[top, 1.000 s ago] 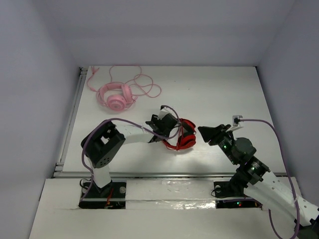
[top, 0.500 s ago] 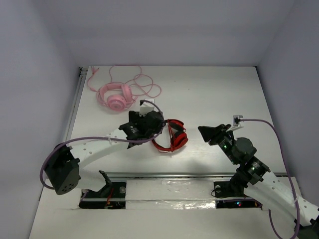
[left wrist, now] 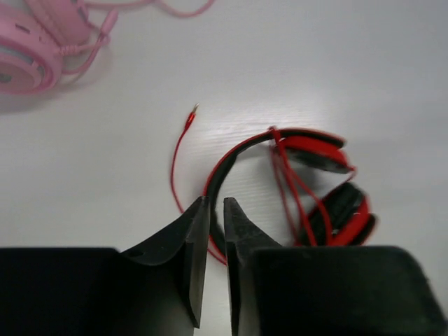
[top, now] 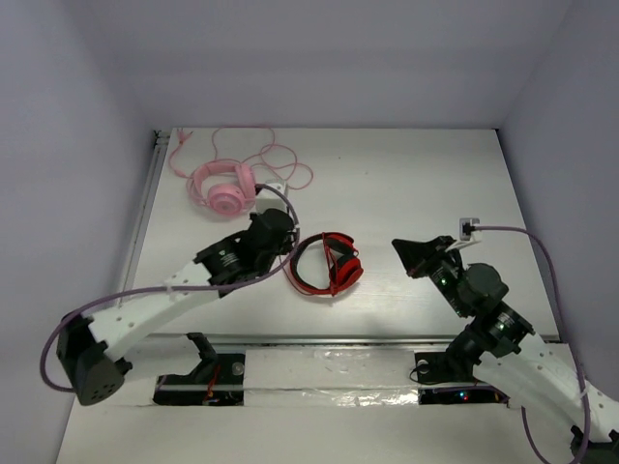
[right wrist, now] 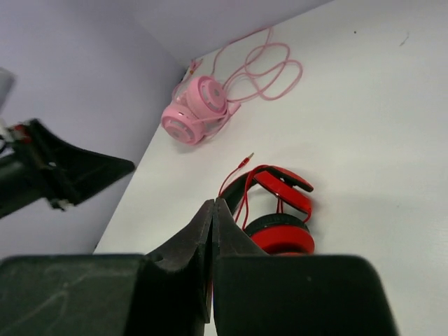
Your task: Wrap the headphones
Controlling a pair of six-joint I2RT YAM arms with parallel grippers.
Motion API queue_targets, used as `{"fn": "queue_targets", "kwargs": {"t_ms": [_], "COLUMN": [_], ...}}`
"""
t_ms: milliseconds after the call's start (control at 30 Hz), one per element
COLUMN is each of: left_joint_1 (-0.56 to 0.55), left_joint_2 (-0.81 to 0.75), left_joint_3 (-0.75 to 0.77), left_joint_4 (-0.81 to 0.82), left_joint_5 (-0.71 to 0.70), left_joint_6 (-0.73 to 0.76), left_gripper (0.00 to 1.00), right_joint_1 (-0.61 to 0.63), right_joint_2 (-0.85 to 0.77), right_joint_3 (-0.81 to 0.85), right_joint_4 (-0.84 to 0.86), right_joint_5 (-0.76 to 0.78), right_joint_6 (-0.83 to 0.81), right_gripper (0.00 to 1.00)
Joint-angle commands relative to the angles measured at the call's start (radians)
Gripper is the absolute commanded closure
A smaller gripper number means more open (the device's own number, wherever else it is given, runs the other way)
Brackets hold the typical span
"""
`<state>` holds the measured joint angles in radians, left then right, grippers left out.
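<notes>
The red headphones (top: 332, 264) lie on the white table (top: 426, 174) between my two arms, ear cups folded in under the black-and-red headband. Their thin red cable (left wrist: 175, 164) loops over the band and ends in a plug (left wrist: 194, 109) on the table. My left gripper (top: 287, 249) hovers just left of the headband (left wrist: 231, 157), partly open with nothing between its fingers (left wrist: 215, 201). My right gripper (top: 398, 247) is to the right of the headphones (right wrist: 283, 210), apart from them and shut on nothing (right wrist: 213, 201).
Pink headphones (top: 224, 188) with a tangled pink cable (top: 280, 164) lie at the back left, also in the left wrist view (left wrist: 28, 49) and the right wrist view (right wrist: 196, 112). A metal rail (top: 138, 232) runs along the table's left edge.
My left gripper has let go of the red headphones, drawn back to the left and partly closed. The headphones ended up a little further left. My right gripper has shut.
</notes>
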<state>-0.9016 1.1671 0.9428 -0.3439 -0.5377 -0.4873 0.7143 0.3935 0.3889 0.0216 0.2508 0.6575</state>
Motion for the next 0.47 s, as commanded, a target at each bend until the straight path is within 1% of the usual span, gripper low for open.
{"fn": "queue_targets", "kwargs": {"t_ms": [0, 33, 100, 133, 167, 233, 267, 300, 433], "left_joint_1": [0.003, 0.003, 0.003, 0.003, 0.003, 0.003, 0.003, 0.003, 0.003], "left_joint_2": [-0.153, -0.165, -0.196, -0.204, -0.211, -0.231, -0.234, -0.241, -0.264], "left_joint_3": [0.033, 0.046, 0.056, 0.057, 0.056, 0.038, 0.034, 0.022, -0.01], "left_joint_4": [0.117, 0.121, 0.134, 0.137, 0.15, 0.169, 0.177, 0.183, 0.195], "left_joint_5": [0.074, 0.091, 0.119, 0.13, 0.136, 0.168, 0.177, 0.186, 0.219], "left_joint_6": [0.039, 0.041, 0.05, 0.055, 0.058, 0.064, 0.067, 0.07, 0.079], "left_gripper": [0.87, 0.75, 0.65, 0.56, 0.53, 0.47, 0.46, 0.46, 0.46], "right_joint_1": [0.001, 0.001, 0.001, 0.001, 0.001, 0.001, 0.001, 0.001, 0.001], "right_joint_2": [0.017, 0.019, 0.013, -0.005, -0.018, -0.041, -0.05, -0.044, -0.015], "right_joint_3": [0.126, 0.152, 0.198, 0.237, 0.252, 0.274, 0.294, 0.309, 0.332], "right_joint_4": [-0.056, -0.077, -0.135, -0.152, -0.176, -0.193, -0.218, -0.244, -0.302], "right_joint_5": [0.012, 0.01, 0.019, 0.037, 0.047, 0.071, 0.083, 0.103, 0.16], "right_joint_6": [-0.042, -0.045, -0.047, -0.045, -0.044, -0.041, -0.036, -0.033, -0.021], "right_gripper": [1.0, 1.0, 1.0, 1.0, 0.82, 0.55, 0.24, 0.01, 0.0]}}
